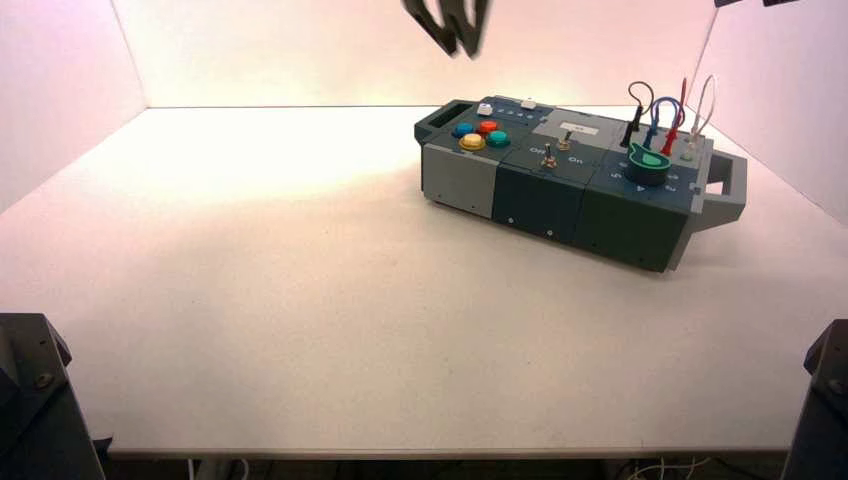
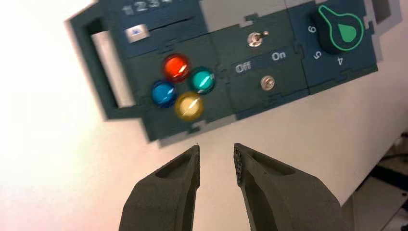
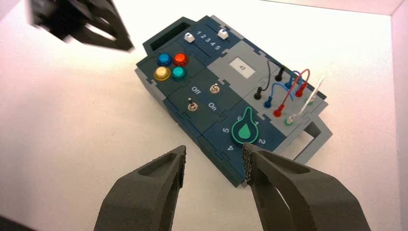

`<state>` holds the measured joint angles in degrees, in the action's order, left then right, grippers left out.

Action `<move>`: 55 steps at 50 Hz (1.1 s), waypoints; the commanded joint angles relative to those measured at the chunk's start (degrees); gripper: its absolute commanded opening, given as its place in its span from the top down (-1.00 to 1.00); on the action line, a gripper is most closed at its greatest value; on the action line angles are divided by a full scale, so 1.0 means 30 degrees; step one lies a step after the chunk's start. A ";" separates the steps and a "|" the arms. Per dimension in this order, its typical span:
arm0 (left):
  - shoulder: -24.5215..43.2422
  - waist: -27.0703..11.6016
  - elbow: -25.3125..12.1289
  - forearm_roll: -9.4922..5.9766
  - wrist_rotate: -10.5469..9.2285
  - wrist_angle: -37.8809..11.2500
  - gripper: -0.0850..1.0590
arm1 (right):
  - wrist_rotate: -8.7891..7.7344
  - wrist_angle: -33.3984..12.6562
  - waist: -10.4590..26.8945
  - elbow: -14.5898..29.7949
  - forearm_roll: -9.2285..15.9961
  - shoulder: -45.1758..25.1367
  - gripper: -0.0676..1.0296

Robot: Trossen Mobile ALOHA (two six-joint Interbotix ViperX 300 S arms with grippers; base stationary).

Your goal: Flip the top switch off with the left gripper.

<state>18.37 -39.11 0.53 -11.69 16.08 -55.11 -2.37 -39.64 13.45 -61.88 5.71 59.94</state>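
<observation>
Left end effector point(image 2: 216, 161): fingers a wide gap apart, nothing between them. From its own wrist camera it points steeply down at bare counter just off the box's button edge, not yet over the switch module. I read the wide gap as set for nudging a small lever with one fingertip rather than for pinching it.

Top switch point(image 2: 255, 38): small silvery toggle beside the light grey labelled plate point(image 3: 241, 67), apart from the fingers. Its lever leans toward the "On" side, so in my judgement the flip is not yet done. The second toggle point(image 2: 267, 83) sits across the Off/On lettering; I must not hit that one. Between the fingers and the switches lie the four coloured buttons point(image 2: 183, 86).

Right end effector point(image 3: 214, 166): moving slowly, back from the box, fingers well apart, empty.

Box point(image 1: 540, 195) stands turned at an angle on the far right part of the white counter point(image 1: 300, 300); green knob point(image 1: 648, 163) and plugged wires point(image 1: 665, 115) toward its right end. Plain pale walls enclose the counter.
</observation>
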 commanded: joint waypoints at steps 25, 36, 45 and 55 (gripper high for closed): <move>0.3223 -0.1172 -0.4922 0.0029 0.0205 -0.0264 0.16 | 0.1377 -0.0996 -0.6709 0.1699 -0.1348 -0.8115 -0.11; 0.4922 -0.1934 -0.6885 -0.0029 0.0205 -0.0615 0.16 | 0.1260 -0.0791 -0.8643 0.2666 -0.1377 -1.0576 -0.11; 0.5801 -0.2314 -0.8203 0.0000 0.0205 -0.0967 0.16 | 0.0820 0.0293 -0.9580 0.2783 -0.1113 -1.2510 -0.11; 0.6562 -0.2314 -0.9258 0.0088 0.0176 -0.1875 0.16 | 0.0146 0.0557 -0.9551 0.3662 -0.0234 -1.4883 -0.11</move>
<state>39.02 -46.41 -24.61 -11.60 16.61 -59.94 -1.32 -38.58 -15.12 -53.35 4.13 17.05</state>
